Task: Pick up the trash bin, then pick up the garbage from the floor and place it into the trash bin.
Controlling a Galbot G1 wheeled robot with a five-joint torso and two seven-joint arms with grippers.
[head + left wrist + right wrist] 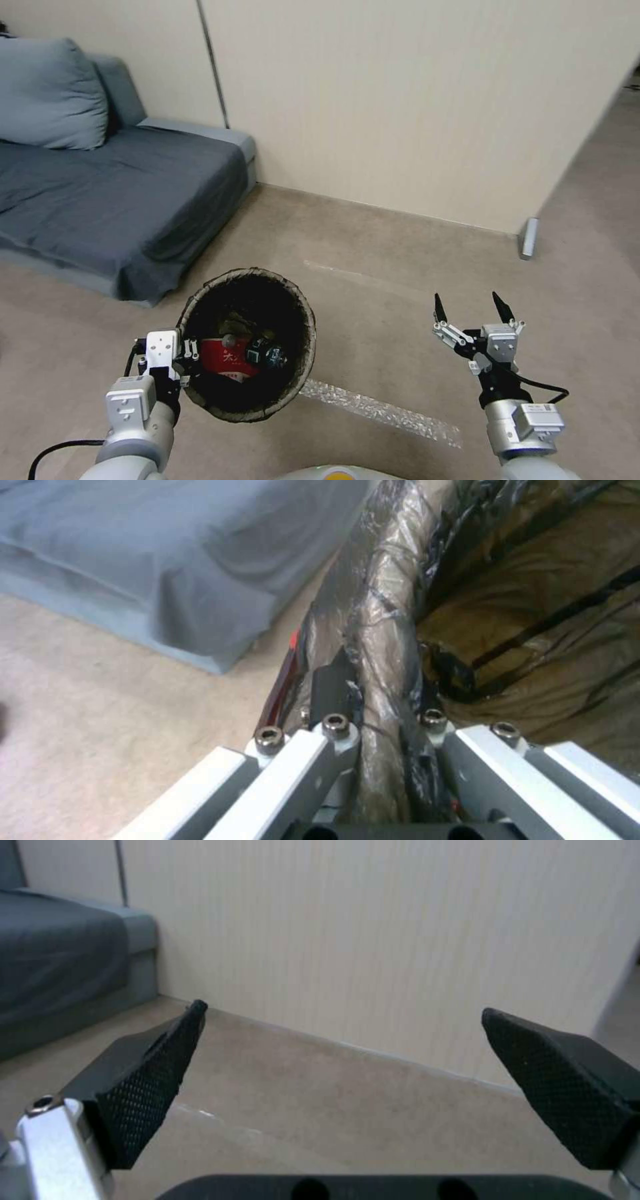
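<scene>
I hold the trash bin (pixel 248 343) by its rim, left gripper (pixel 180 357) clamped; garbage (pixel 230 357) seemingly inside; right gripper (pixel 470 313) spread empty, must find floor litter.

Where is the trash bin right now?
In the head view, the trash bin is on the robot's left, held up off the carpet by its rim in the left gripper, just in front of the grey sofa.

White characters mark the red snack packet (pixel 230 358) lying inside the trash bin (pixel 303 373) I hold, too small to read.
</scene>
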